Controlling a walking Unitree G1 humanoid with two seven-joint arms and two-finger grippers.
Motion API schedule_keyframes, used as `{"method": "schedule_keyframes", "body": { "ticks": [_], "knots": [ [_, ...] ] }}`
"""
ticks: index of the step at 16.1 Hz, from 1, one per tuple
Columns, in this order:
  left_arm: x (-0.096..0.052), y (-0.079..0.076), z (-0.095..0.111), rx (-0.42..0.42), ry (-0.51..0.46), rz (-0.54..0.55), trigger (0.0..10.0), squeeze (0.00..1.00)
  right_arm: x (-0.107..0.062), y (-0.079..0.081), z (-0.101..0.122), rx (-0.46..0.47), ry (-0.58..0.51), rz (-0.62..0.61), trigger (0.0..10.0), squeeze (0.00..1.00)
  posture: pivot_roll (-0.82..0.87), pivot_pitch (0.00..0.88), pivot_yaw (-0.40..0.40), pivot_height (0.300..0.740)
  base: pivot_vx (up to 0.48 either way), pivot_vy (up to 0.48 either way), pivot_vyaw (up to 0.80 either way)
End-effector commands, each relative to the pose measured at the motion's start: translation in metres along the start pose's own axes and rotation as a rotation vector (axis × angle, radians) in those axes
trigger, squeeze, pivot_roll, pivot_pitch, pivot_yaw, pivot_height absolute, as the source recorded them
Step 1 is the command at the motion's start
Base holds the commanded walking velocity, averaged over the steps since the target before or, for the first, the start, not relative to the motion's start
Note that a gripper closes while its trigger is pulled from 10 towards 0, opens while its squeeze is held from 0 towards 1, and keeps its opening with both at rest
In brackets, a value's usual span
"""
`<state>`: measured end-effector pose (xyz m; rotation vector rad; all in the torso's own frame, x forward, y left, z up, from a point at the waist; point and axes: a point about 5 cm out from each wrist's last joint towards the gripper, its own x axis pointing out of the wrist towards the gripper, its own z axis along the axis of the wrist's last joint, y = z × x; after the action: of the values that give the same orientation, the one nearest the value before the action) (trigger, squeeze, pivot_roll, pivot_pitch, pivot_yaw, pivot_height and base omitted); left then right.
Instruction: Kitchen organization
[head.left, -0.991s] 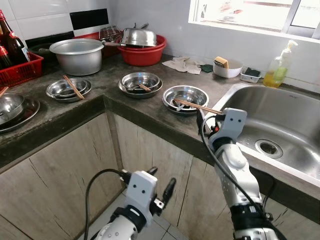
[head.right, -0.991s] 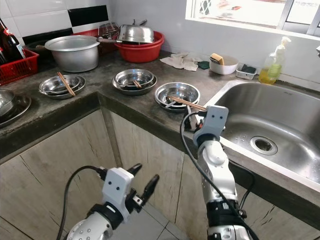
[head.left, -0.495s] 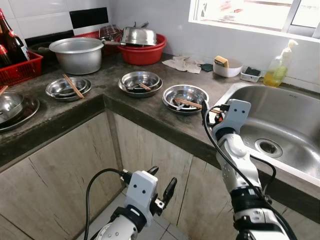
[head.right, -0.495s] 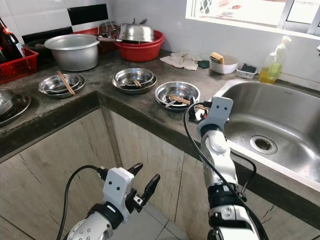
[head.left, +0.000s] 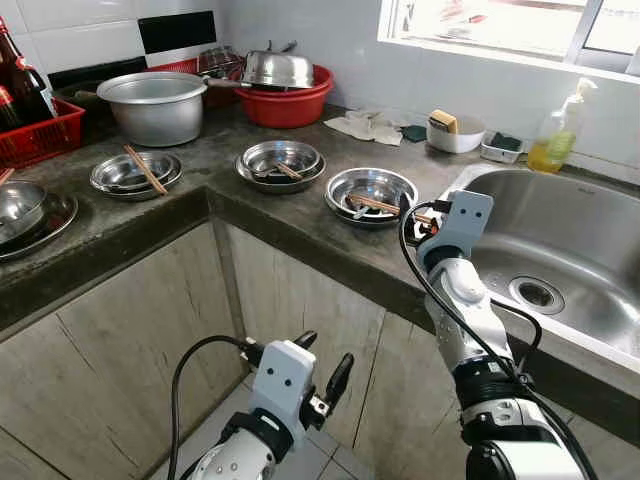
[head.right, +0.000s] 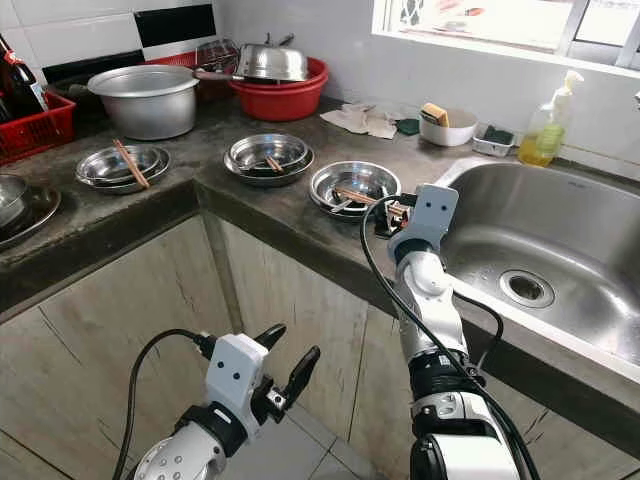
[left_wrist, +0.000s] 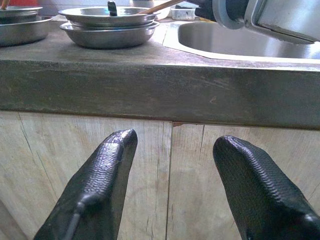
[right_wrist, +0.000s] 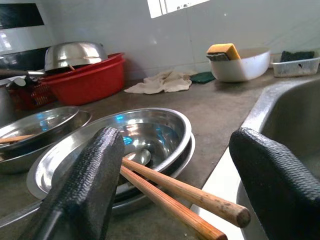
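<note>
Dark stone counter (head.left: 300, 215) carried steel dishes (head.left: 372, 190), pot (head.left: 152, 105), red basin (head.left: 290, 105), rag (head.left: 365, 127), sponge bowl (head.left: 455, 135).

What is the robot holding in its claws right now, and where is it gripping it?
Nothing. The right gripper is open, its fingers on either side of the tips of two wooden chopsticks resting in a steel dish. The left gripper hangs open, empty.

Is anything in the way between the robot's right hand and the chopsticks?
Nothing visible is. The right gripper is open, and the chopsticks poke out of the steel bowl straight into the gap between its fingers.
</note>
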<state>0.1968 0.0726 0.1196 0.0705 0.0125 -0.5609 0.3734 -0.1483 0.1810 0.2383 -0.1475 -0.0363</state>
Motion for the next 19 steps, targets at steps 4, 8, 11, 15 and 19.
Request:
{"method": "schedule_keyframes", "body": {
  "ticks": [4,8,11,15,19],
  "knots": [
    [0.001,0.0,0.004,0.018,-0.019,0.0,10.0,0.0,0.006,-0.003,0.008,0.016,-0.029,-0.013,10.0,0.0,0.14,0.007,-0.069,0.74,0.0,0.0,0.0],
    [0.002,0.0,0.003,0.019,-0.019,0.001,10.0,0.0,0.006,-0.004,0.01,0.014,-0.04,-0.005,4.3,0.0,0.13,0.01,-0.07,0.74,0.0,0.0,0.0],
    [0.004,0.001,0.003,0.022,-0.02,0.003,10.0,0.0,0.005,-0.005,0.01,0.003,-0.034,0.015,10.0,0.0,0.13,0.01,-0.069,0.74,0.0,0.0,0.0],
    [0.004,0.002,0.003,0.022,-0.021,0.007,10.0,0.0,0.002,-0.003,0.005,-0.006,-0.016,0.047,10.0,0.0,0.13,0.008,-0.073,0.74,0.0,0.0,0.0],
    [0.006,0.002,0.003,0.022,-0.024,0.009,10.0,0.0,0.0,-0.004,-0.001,-0.032,0.017,0.074,10.0,0.0,0.13,0.008,-0.074,0.74,0.0,0.0,0.0]
  ]
}}
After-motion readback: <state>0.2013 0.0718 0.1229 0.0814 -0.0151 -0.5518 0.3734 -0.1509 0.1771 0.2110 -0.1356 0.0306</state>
